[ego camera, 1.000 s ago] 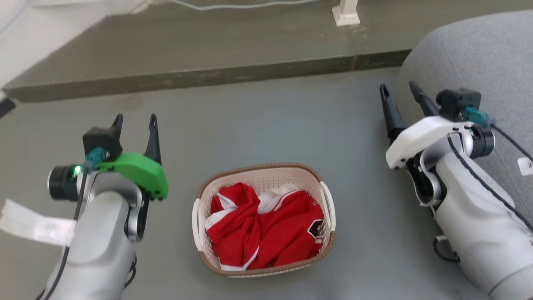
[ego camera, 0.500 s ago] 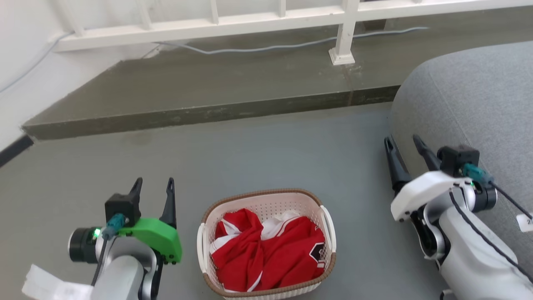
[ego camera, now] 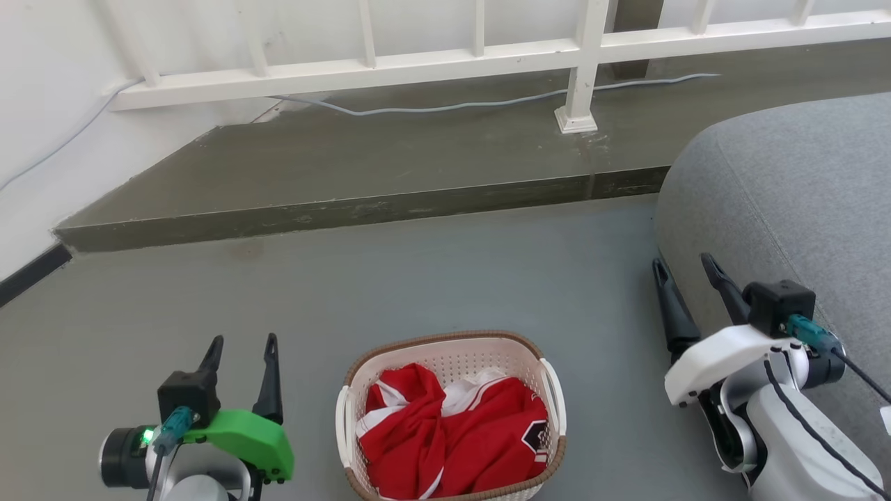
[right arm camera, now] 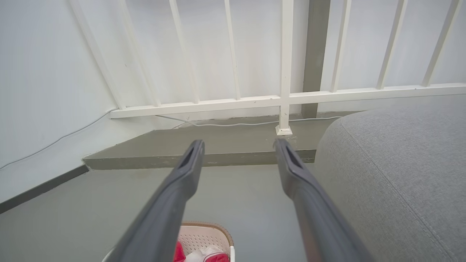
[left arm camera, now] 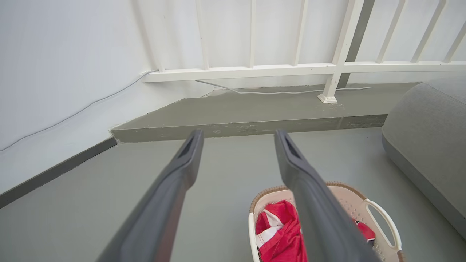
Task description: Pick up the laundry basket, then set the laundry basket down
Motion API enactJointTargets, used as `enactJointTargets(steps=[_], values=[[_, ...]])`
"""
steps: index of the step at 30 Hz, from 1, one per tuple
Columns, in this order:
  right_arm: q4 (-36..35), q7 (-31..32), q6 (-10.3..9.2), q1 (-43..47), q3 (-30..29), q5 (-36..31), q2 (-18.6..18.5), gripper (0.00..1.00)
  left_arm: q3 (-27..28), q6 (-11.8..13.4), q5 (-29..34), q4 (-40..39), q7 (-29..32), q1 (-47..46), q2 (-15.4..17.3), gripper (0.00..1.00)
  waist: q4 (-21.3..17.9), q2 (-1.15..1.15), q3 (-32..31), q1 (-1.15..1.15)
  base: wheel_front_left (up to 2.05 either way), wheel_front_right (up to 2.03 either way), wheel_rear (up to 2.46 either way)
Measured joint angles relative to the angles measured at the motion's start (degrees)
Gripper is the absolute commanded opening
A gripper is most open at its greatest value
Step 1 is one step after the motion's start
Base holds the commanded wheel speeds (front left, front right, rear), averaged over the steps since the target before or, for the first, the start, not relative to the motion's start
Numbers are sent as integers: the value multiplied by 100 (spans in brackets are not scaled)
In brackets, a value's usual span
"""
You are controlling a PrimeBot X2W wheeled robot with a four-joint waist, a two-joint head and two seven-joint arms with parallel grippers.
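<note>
1. Wall [ego camera: 42,83], white, far left, with dark skirting [ego camera: 28,275] at its foot. A white railing [ego camera: 418,66] runs rightward from it along a raised grey-green step [ego camera: 390,160]. A pale cable [ego camera: 452,106] lies on the step under the rail.
2. Lower left of head view: left gripper [ego camera: 242,342], green-shelled wrist. Its 2 dark fingers point up-view, spread apart, nothing between them. It hangs over bare floor [ego camera: 452,278], just left of the basket [ego camera: 456,360], not touching it.
3. Bottom centre: basket stands upright on the floor between the 2 grippers, nearer the left gripper. Cream perforated wall, brown rim, 1 white handle on each side. The frame cuts off its near edge.
4. Inside basket: clothes [ego camera: 473,438], red with white trim, crumpled and covering most of the bottom, lying below the rim.
5. Lower right: right gripper [ego camera: 682,261], white-shelled wrist. Fingers parted wide, gripping nothing. Well apart from the basket and close against the sofa [ego camera: 786,188] front; cannot tell if it touches.
6. Far right: sofa, grey fabric, rounded corner, resting on the floor.
</note>
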Motion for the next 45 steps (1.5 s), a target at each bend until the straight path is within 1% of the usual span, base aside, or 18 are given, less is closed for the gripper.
enactJointTargets(steps=[8, 16, 23, 27, 43, 44, 45], values=[[-318, 0, -10, 231, -54, -233, -34, 100, 367, 0, 197, -321, 0, 294, 29, 100, 19, 0, 61, 0, 0, 0, 0], [-548, 0, -44, 462, -225, -246, -14, 100, 660, 0, 427, -571, 0, 611, -38, 100, 40, 0, 108, 0, 0, 0, 0], [-630, 0, -44, 603, -253, -310, -16, 100, 802, 0, 513, -839, 13, 777, -112, 100, 74, 0, 129, 0, 0, 0, 0], [-679, 0, -45, 660, -265, -350, -16, 100, 842, 0, 683, -942, 48, 897, -196, 100, 84, 0, 134, 0, 0, 0, 0], [-825, 0, -51, 809, -388, -427, -15, 100, 1013, 0, 918, -1446, 333, 1163, -275, 100, 102, 0, 146, 0, 0, 0, 0], [-832, 0, -51, 809, -392, -444, -15, 0, 1020, 0, 983, -1463, 344, 1182, -279, 0, 105, 0, 148, 0, 0, 0, 0], [-817, 0, -48, 812, -390, -447, -8, 0, 1015, 0, 1023, -1458, 375, 1204, -286, 0, 107, 0, 150, 0, 0, 0, 0]])
